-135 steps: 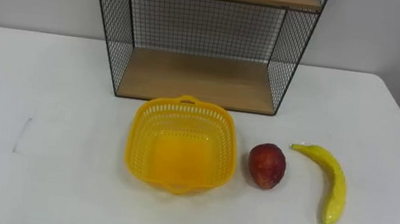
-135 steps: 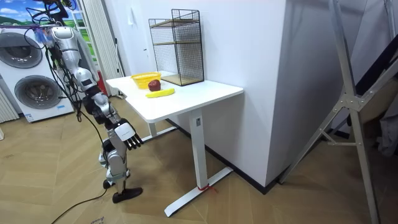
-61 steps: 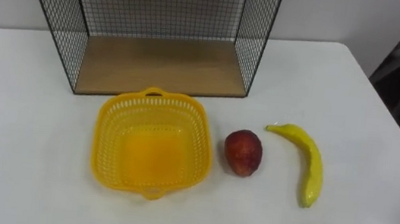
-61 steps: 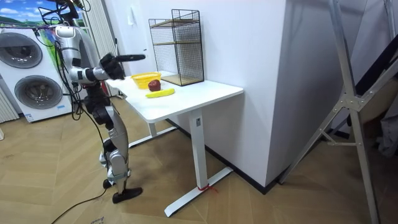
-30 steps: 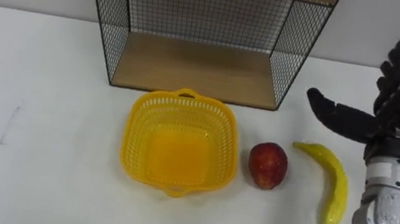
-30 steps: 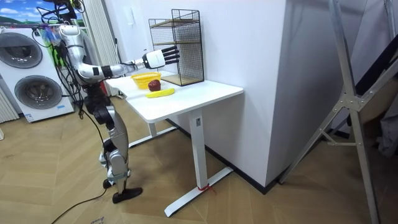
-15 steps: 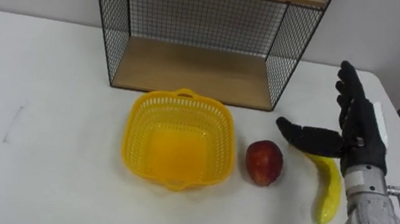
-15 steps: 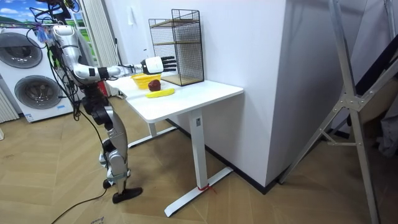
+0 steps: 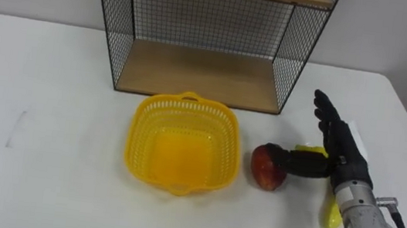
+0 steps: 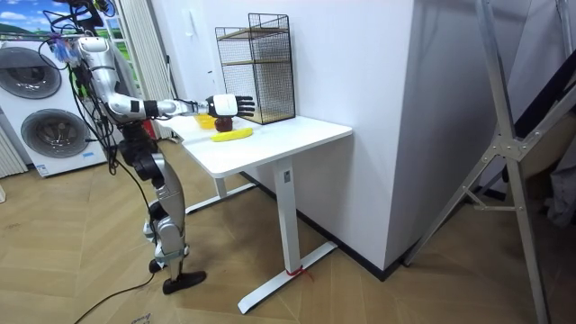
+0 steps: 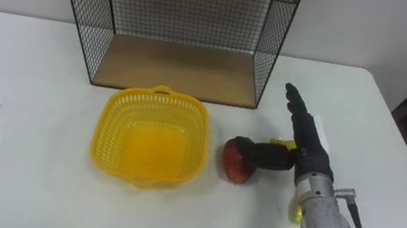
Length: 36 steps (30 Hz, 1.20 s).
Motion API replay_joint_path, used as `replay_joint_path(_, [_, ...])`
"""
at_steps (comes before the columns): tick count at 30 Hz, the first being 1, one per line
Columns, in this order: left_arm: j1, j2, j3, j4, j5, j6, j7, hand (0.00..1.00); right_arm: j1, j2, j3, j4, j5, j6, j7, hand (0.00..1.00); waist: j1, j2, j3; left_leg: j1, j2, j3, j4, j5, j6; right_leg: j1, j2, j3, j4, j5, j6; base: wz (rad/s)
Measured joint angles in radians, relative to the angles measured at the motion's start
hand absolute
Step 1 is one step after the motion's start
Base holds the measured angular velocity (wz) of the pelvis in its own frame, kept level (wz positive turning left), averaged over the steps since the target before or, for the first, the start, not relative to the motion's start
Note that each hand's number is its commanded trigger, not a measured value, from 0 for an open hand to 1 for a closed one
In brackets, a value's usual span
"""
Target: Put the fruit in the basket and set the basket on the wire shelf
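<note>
The right hand point(image 9: 347, 161) lies at the lower right of the frame, spread wide. Its fingers point(image 9: 325, 113) are straight and point up the frame, and the thumb point(image 9: 302, 163) juts left with its tip against the apple's right side. It grips nothing.

The apple point(image 9: 264, 167) sits on the table point(image 9: 48, 110) just right of the basket point(image 9: 141, 126), close to its rim but apart from it. The banana point(image 9: 330, 212) lies under the wrist, showing as 2 yellow bits. The basket holds no fruit and stands at frame centre, in front of the shelf point(image 9: 200, 75), whose lower board is bare.

The step in hand looks like grasping the apple, the first of 2 fruits. With just the thumb touching, a push would likely roll it toward the basket. The palm should come over the top and the fingers curl down the far side, opposite the thumb, round the widest part. The apple is round with smooth, glossy red skin, so it may slip in a shallow pinch.

The basket is thin yellow plastic lattice with flared walls and probably skids on the slick white table, so the apple should be lifted clear of the rim. The banana is long and curved and is best taken across its middle. The shelf has black wire mesh sides and flat wooden boards.
</note>
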Motion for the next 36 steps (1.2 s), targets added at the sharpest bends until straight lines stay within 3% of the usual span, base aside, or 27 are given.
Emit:
replay_joint_path(22, [-0.004,-0.002,-0.034,0.0,-0.002,-0.001,-0.017,0.0,0.0,0.003,0.041,-0.003,0.006,0.0,0.059,0.0,0.009,0.0,0.0009,-0.001,0.0,-0.002,0.0,0.0,0.0,-0.001,-0.001,-0.002,0.0,0.0,0.0,0.0])
replay_joint_path(36, [-0.006,-0.003,-0.07,0.023,-0.012,-0.002,-0.014,0.0,0.0,0.018,0.059,-0.01,0.106,0.0,0.059,0.0,0.028,0.007,0.0032,-0.002,0.001,-0.003,0.0,0.0,0.0,0.0,-0.001,-0.008,-0.001,0.001,-0.001,0.0])
